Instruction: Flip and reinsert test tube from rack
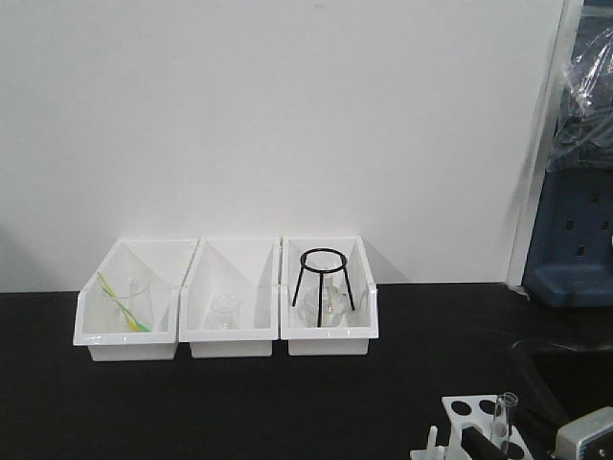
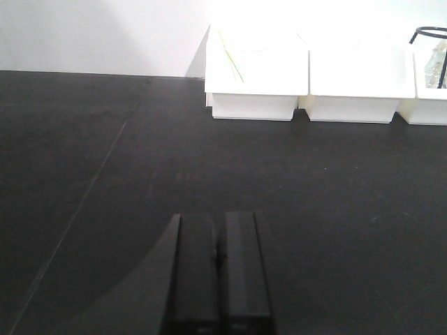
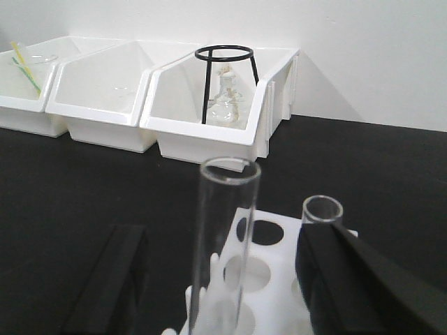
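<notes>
The right claw (image 3: 222, 241) gapes wide open around the slim, clear glass tube (image 3: 227, 223) standing upright in the white plastic rack (image 3: 283, 252).

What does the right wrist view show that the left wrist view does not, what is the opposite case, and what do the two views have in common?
Only the right wrist view shows the rack, the test tube standing in it with its open rim up, a second clear tube close to one finger, and the open right gripper with its fingers on either side of the test tube. Only the left wrist view shows the left gripper, shut above the black table. Both views share the table, the white bins along the wall and the black ring stand.
</notes>
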Robot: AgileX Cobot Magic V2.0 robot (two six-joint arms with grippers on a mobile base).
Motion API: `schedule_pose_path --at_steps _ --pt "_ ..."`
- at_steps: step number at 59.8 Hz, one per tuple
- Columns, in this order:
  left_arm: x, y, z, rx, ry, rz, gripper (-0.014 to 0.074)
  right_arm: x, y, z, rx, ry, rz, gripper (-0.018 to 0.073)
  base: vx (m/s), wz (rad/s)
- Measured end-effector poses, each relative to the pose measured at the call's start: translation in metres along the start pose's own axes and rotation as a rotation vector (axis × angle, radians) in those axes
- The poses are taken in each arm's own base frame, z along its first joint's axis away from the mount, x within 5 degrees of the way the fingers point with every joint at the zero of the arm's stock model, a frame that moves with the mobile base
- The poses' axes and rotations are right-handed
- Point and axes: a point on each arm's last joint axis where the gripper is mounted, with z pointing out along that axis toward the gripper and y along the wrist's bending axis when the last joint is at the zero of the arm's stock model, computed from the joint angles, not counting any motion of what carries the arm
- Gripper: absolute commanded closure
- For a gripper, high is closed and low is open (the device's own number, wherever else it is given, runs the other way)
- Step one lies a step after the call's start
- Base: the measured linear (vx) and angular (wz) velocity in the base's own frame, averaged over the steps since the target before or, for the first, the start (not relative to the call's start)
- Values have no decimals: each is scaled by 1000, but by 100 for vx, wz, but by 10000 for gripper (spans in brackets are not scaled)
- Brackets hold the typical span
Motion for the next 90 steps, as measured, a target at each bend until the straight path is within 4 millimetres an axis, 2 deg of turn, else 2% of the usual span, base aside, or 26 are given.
schedule_pose_path --at_steps 11,17,23,27,32,45,52,63,69,84,90 --pt "0 0 0 0 0 0 603 4 -5 11 0 10 8 70 0 0" --pt "0 0 0 0 0 0 603 8 -5 13 0 27 17 132 0 0" --pt "0 0 0 0 0 0 603 9 -5 13 0 30 16 275 0 0" --pt "0 0 0 0 0 0 603 9 -5 13 0 30 14 424 0 0" --pt "0 0 0 0 0 0 603 9 -4 13 -11 30 7 569 0 0" --pt "0 0 0 0 0 0 603 10 -2 13 -42 37 -15 572 0 0" --pt "0 0 0 0 0 0 603 3 -1 11 -41 15 -31 571 0 0" --pt "0 0 0 0 0 0 603 -25 2 -1 -29 -96 -76 571 0 0" --pt "0 0 0 0 0 0 603 -47 5 -10 -19 -170 -98 571 0 0" --pt "0 0 0 0 0 0 603 -126 3 -32 76 -274 -166 571 0 0" --pt "0 0 0 0 0 0 603 -153 3 -41 122 -233 -325 571 0 0"
